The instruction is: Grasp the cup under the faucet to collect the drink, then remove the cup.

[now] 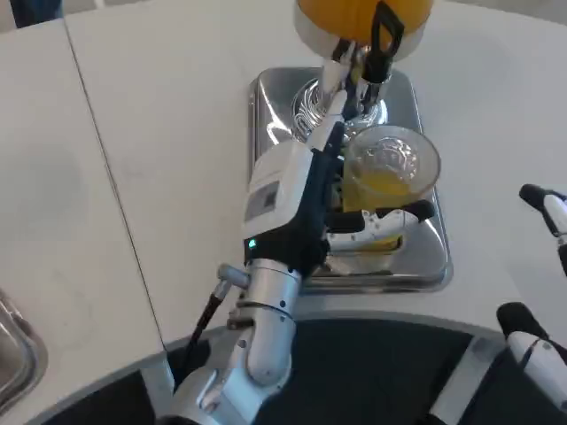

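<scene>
Left hand (332, 199) reaches over the steel tray (425, 266), fingers still open round the clear cup (391, 173); thumb across its near side. Grip is still closing on it. Right hand (542, 274) waits at the frame's edge, fingers apart, holding nothing. Dispenser (363, 22), orange-filled, stands at tray's back; cup sits below its faucet (383, 44), part full of juice. Judged step: collecting, near done. Next: close the fingers firmly on the cup.

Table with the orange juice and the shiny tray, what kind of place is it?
Probably a drinks station for robot testing: a juice dispenser stands on a metal tray on a white table, and the left hand is closing on a cup.
</scene>
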